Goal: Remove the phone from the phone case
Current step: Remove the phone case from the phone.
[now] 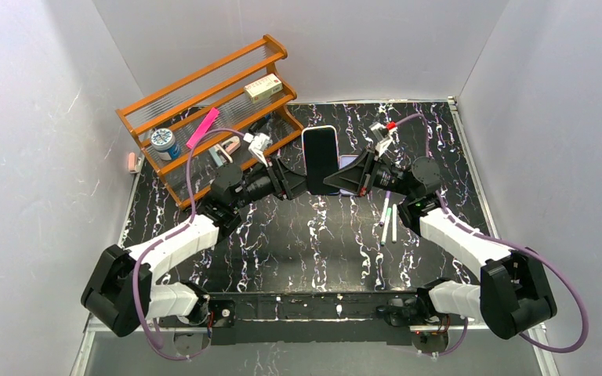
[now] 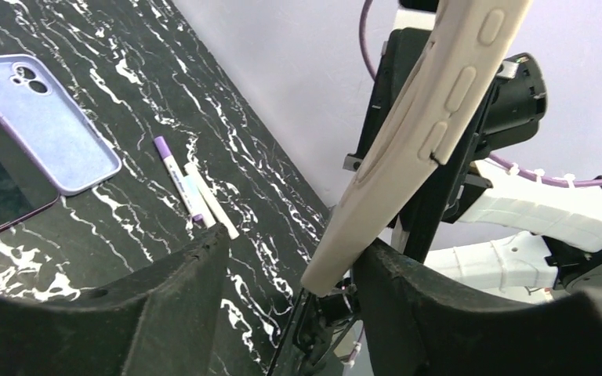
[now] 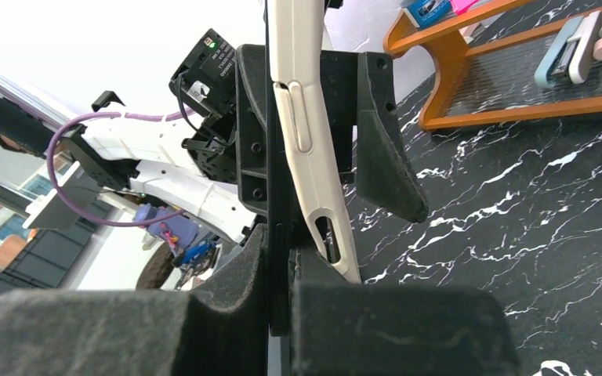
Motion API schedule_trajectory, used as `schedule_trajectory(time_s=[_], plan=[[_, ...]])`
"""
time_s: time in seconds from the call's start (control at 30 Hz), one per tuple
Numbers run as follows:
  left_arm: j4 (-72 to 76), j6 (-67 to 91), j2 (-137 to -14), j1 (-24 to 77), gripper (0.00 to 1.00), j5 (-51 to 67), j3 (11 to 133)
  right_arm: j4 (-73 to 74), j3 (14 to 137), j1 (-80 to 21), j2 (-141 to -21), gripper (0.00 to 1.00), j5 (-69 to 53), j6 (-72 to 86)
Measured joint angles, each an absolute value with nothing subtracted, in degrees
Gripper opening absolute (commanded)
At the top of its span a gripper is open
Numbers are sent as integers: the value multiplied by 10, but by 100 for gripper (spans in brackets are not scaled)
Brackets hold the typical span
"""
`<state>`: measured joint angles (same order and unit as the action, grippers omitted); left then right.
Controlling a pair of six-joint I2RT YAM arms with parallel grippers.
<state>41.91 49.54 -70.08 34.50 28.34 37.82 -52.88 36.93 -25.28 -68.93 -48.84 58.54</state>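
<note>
The black phone [image 1: 320,157] stands upright above the middle of the table, between both grippers. My right gripper [image 3: 282,262] is shut on the phone's thin dark edge [image 3: 276,180]. The cream phone case [image 3: 304,125] has peeled away from the phone at this end and angles off to the right. My left gripper [image 2: 290,251] is open around the case [image 2: 423,133]. The case's lower corner rests against the right finger [image 2: 439,305], with a wide gap to the left finger [image 2: 176,301]. From above, the left gripper [image 1: 302,184] and right gripper [image 1: 331,182] meet at the phone's lower end.
A lilac phone case [image 2: 47,117] lies flat on the marble table [image 1: 282,235] beside a dark phone [image 2: 0,188]. Pens [image 1: 388,219] lie right of centre. An orange rack [image 1: 212,102] with small items stands at the back left. Grey walls enclose the table.
</note>
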Motion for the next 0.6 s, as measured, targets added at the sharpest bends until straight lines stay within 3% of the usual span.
schedule_trajectory(time_s=[0.03,0.13,0.2,0.4,0.6], plan=[[424,497,-706,346,45,286,382,-533,369,-252,-691,1,-490,588],[439,504,-711,349,12,294,387,-541,368,-251,-696,1,-494,595],[447,499,-710,354,0,298,391,-540,364,-251,-698,1,-494,599],[412,453,-707,361,0,270,392,-497,357,-249,-689,1,-480,583],[252,386,-682,377,0,168,435,-389,355,-253,-652,1,-454,523]])
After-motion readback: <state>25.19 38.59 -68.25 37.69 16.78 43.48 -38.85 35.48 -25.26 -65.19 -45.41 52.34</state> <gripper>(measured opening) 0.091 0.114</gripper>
